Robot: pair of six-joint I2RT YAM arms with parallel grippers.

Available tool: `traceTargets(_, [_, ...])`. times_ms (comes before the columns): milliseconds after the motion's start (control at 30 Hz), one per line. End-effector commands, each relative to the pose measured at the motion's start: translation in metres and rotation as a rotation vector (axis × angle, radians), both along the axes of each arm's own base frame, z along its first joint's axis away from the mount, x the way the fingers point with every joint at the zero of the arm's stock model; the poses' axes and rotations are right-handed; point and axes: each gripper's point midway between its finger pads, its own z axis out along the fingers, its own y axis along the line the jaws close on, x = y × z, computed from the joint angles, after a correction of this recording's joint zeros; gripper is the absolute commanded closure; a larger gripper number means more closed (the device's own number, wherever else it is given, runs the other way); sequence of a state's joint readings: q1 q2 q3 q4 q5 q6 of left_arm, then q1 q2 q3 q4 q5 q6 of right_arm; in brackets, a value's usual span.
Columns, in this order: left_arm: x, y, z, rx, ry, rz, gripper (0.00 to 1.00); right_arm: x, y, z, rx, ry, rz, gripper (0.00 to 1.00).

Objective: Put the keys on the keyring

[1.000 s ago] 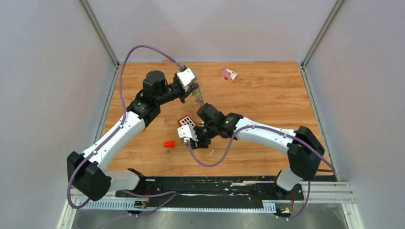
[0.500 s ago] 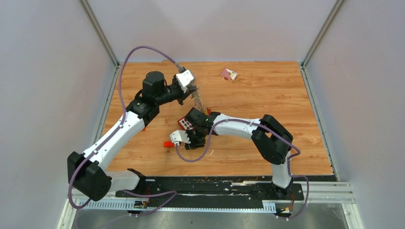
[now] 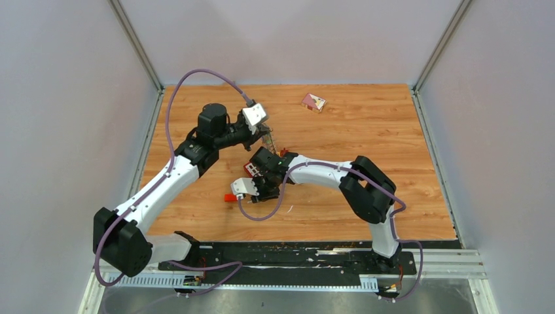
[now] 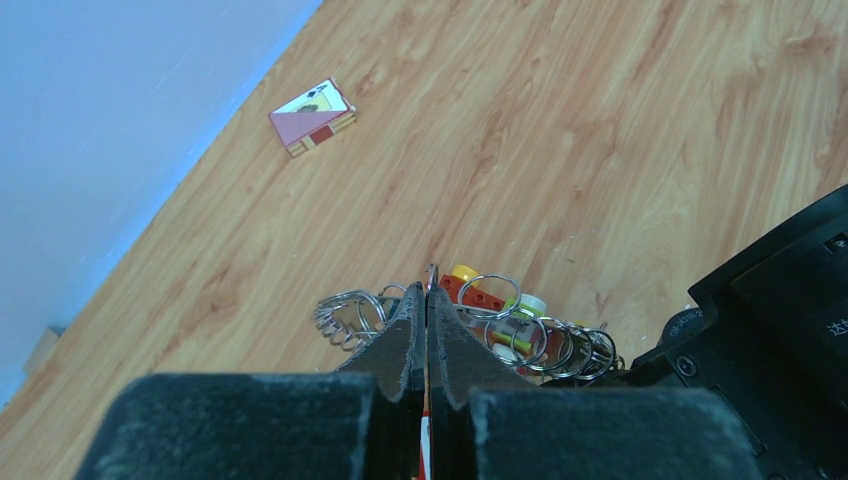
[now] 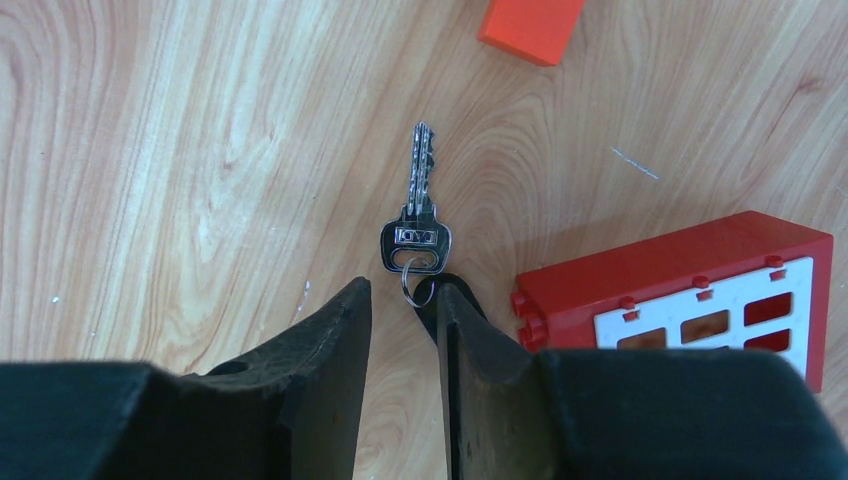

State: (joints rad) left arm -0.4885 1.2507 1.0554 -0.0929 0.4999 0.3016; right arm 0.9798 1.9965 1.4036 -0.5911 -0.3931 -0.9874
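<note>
My left gripper is shut on the keyring, a long looped and coiled wire held above the table, with several small silver rings hanging on it. In the top view the left gripper is at the centre left. No keys show on the keyring. One silver key lies flat on the wood. Its small split ring lies just ahead of my right gripper, whose jaws stand slightly apart and empty, low over the table. In the top view the right gripper is below the left one.
A small red brick lies beyond the key; it also shows in the top view. A red-and-white toy block sits right of the right fingers. A small card box lies at the back of the wooden table.
My right arm has folded and its gripper has moved left toward the red brick. My left gripper has come down a little with the keyring.
</note>
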Motion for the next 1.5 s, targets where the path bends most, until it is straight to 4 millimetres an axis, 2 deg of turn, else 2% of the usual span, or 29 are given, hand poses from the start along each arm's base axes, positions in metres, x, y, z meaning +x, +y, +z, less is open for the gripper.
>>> traceTargets(0, [-0.006,-0.002,0.033,-0.051,-0.109,-0.041,1.0,0.008,0.01,0.003,0.009,-0.039,0.015,0.7])
traceTargets(100, [-0.008,-0.003,0.032,-0.05,-0.103,-0.052,1.0,0.011,0.01,0.001,0.0,-0.052,0.015,0.78])
traceTargets(433, [-0.011,-0.003,0.028,-0.048,-0.09,-0.063,1.0,0.014,0.011,0.001,-0.001,-0.061,0.018,0.86])
traceTargets(633, [-0.012,-0.003,0.022,-0.036,-0.085,-0.065,1.0,0.01,0.012,0.013,0.016,-0.051,0.015,1.0])
traceTargets(700, [-0.012,-0.002,0.021,-0.025,-0.092,-0.066,1.0,0.007,0.011,0.019,0.028,-0.047,0.013,1.0])
traceTargets(833, [-0.015,-0.001,0.019,0.0,-0.1,-0.087,1.0,0.0,0.007,0.038,0.061,-0.032,0.003,1.0])
traceTargets(1000, [-0.028,-0.001,0.013,0.05,-0.09,-0.161,1.0,-0.017,-0.01,0.071,0.11,-0.004,0.0,1.0])
traceTargets(1167, [-0.046,-0.003,0.004,0.078,-0.068,-0.249,1.0,-0.031,-0.044,0.113,0.197,0.051,0.003,1.0])
traceTargets(1300, [-0.058,-0.006,0.004,0.067,-0.061,-0.309,1.0,-0.039,-0.075,0.137,0.259,0.092,-0.022,1.0])
traceTargets(1467, [-0.072,-0.011,0.0,0.039,-0.04,-0.378,1.0,-0.049,-0.099,0.163,0.339,0.07,-0.051,1.0])
